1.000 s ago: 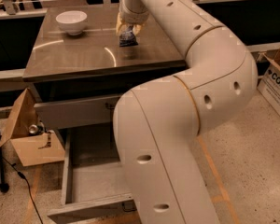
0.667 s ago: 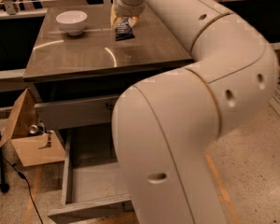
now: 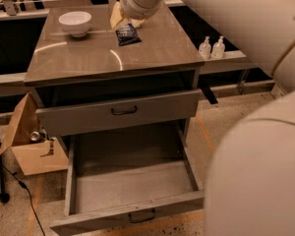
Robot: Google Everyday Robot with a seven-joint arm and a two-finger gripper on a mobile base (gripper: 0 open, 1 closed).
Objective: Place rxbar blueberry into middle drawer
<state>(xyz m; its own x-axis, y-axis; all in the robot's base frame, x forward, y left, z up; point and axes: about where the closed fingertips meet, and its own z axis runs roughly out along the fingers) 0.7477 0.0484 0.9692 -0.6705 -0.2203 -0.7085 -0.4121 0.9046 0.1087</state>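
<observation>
The rxbar blueberry point(image 3: 127, 34), a dark navy packet, is held above the brown cabinet top point(image 3: 103, 58), towards its back middle. My gripper point(image 3: 123, 19) is right above the packet's far end, holding it. My pale arm reaches in from the upper right. The middle drawer point(image 3: 132, 181) is pulled out low at the front. Its grey floor is bare, and its narrow front panel carries a small dark handle point(image 3: 141, 215). The drawer above it point(image 3: 118, 113), with a taller front, is partly open.
A white bowl point(image 3: 74, 22) sits on the cabinet top's back left. Two small bottles point(image 3: 211, 47) stand on a ledge to the right. An open cardboard box point(image 3: 32, 149) and a black cable point(image 3: 0, 171) lie on the floor at left. My arm's bulk fills the right side.
My arm's lower part has swung to the right, uncovering the open drawer. The gripper has shifted slightly left and back with the packet, which it holds above the cabinet top.
</observation>
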